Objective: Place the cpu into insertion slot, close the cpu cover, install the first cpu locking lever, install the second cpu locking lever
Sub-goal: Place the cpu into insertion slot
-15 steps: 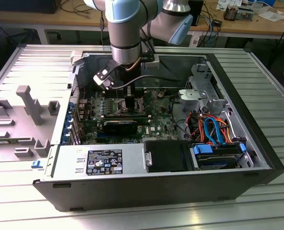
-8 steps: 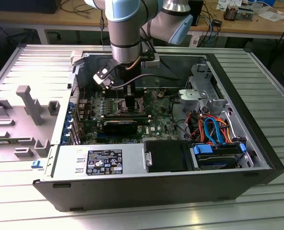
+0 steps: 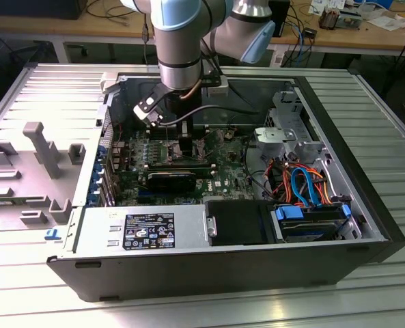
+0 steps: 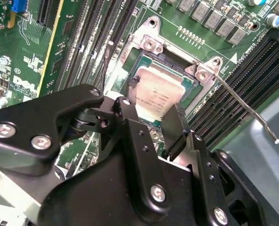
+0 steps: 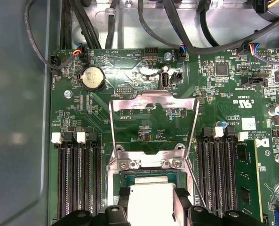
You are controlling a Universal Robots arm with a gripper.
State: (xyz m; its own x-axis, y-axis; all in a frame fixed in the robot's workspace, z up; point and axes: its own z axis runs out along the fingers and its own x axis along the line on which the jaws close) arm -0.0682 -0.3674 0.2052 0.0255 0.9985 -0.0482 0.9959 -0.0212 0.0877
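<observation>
The cpu, a small silver square, sits between my gripper's two black fingers, which press on its opposite edges. In the second wrist view the cpu lies at the insertion slot, level with its metal rim; whether it is fully seated is unclear. The cpu cover stands swung up behind the slot, showing the board through its window. A thin locking lever is raised off to one side. In the exterior view my gripper hangs low over the green board inside the open computer case.
Long black memory slots flank the socket on both sides. A coin battery and cable bundles lie beyond the cover. The case wall, drive bays and power supply hem in the board.
</observation>
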